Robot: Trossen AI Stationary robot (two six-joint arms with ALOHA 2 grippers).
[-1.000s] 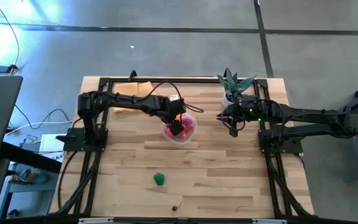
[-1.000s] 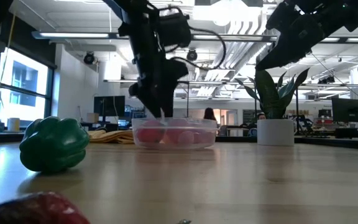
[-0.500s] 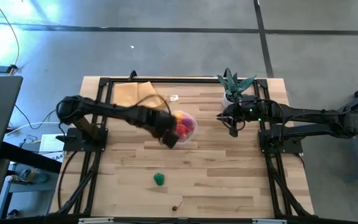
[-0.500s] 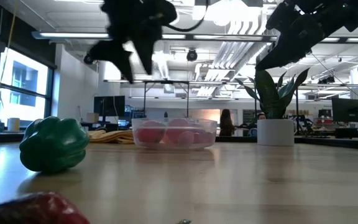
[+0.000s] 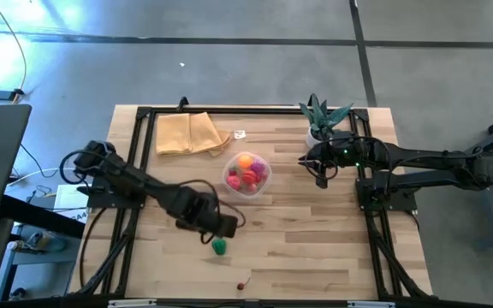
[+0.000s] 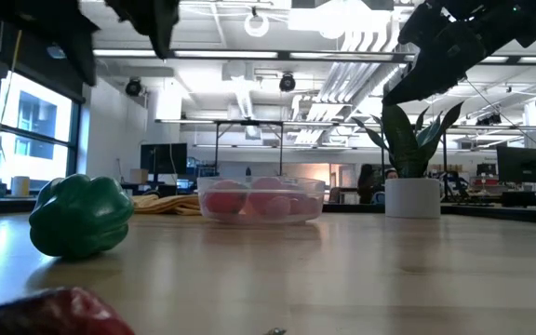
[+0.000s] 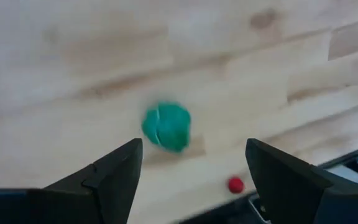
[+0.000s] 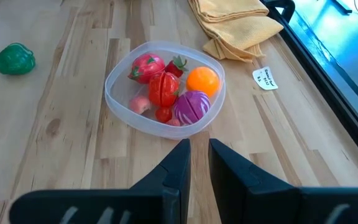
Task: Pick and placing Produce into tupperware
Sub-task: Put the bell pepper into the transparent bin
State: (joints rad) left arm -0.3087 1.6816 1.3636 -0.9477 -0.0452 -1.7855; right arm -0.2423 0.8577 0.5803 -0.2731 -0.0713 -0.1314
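Wooden butcher-block desk (image 5: 315,248) sat on a grey concrete floor, w/ a black frame around its edges and an office space visible beyond it in the low view.

Near the desk's centre stood the tupperware (image 5: 246,174), a round clear tub. It held several produce pieces: a red tomato-like one (image 8: 164,88), an orange one (image 8: 203,79), a purple one (image 8: 192,106), a strawberry-like red one (image 8: 145,66) and smaller red bits.

2 produce items lay outside the tub. A green pepper (image 5: 219,246) rested on the desk toward the front edge, well apart from the tub. A tiny cherry (image 5: 242,286) sat farther forward, near the front edge.

Left claw (image 5: 222,226) hung just above and beside the green pepper, its 2 fingers (image 7: 114,171) spread wide w/ nothing between them; the wrist view showed the pepper framed in the gap, not touched.

Right claw (image 5: 319,177) hovered off to the tub's right, near the potted plant (image 5: 320,117), fingers pressed nearly together and holding nothing.

A folded yellow cloth (image 5: 190,133) lay at the back left, and a small white tag (image 5: 240,134) sat just beside it.
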